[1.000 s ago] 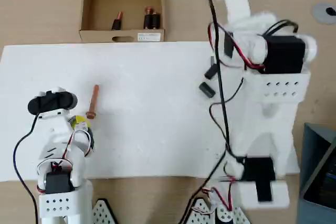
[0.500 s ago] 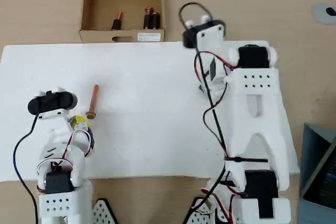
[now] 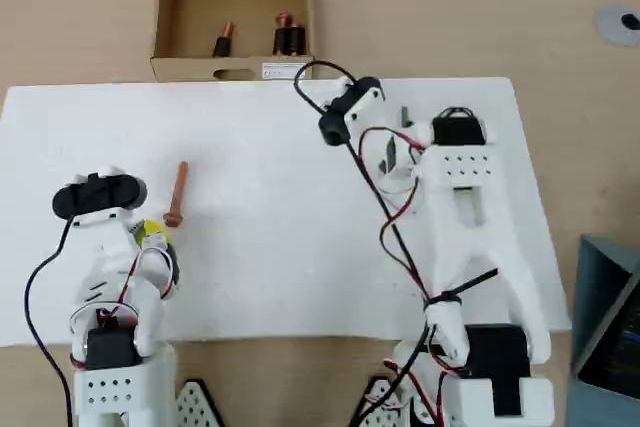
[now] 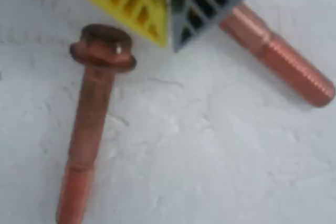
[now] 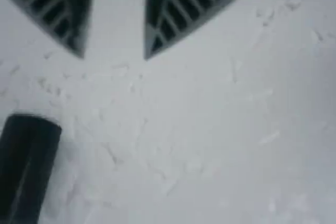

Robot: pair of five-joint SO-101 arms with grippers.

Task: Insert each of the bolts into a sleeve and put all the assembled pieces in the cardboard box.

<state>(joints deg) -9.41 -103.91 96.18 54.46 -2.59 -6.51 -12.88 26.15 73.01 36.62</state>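
Two loose bolts (image 4: 94, 129), (image 4: 278, 56); two sleeves (image 5: 26, 171); three assembled pieces (image 3: 222, 42), (image 3: 288, 39); one cardboard box (image 3: 190, 69).

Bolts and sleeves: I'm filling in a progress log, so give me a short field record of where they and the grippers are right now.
box: cardboard box past the far edge of the white mat, three assembled pieces inside
loose bolt: bolt lying on the mat, head near the left gripper
second bolt: second bolt partly hidden behind the left gripper; held or not unclear
sleeves: two black sleeves lying on the mat close to the right gripper
right gripper: open, holding nothing
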